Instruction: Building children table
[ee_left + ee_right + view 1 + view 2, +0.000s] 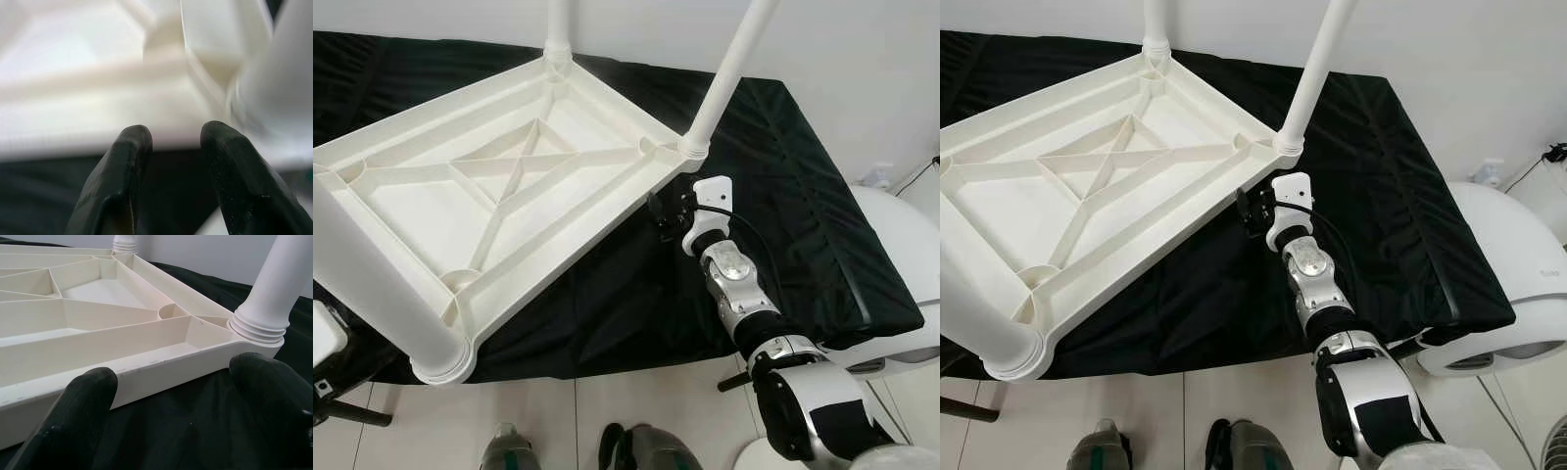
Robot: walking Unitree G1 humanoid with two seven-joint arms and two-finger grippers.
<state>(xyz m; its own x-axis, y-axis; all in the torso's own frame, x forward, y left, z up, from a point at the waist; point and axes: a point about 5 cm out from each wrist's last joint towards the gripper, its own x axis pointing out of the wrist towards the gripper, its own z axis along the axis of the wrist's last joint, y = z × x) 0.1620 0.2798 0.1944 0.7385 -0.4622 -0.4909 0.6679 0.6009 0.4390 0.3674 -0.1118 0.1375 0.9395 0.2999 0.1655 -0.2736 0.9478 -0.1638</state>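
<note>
Beyond my right claw (pixel 658 211) spreads a black cloth (pixel 783 196) over a bed or bench, and on it lies the white children's table top (pixel 460 196), upside down, its ribbed underside facing up. My right claw sits just at the top's side rim, close to the corner where a white leg (pixel 729 69) stands screwed into its socket; the fingers (pixel 88 396) are spread wide apart, holding nothing, with the rim straight ahead of them. A second leg (pixel 558 24) rises at the far corner, farther from this claw. A third leg (pixel 372 294) juts from the near corner toward me, beside my left claw (pixel 176 139), whose fingers are parted with a narrow gap and empty, tips close against the blurred white rim. Behind my right arm, a white rounded appliance (pixel 1518 284) stands against the wall.
</note>
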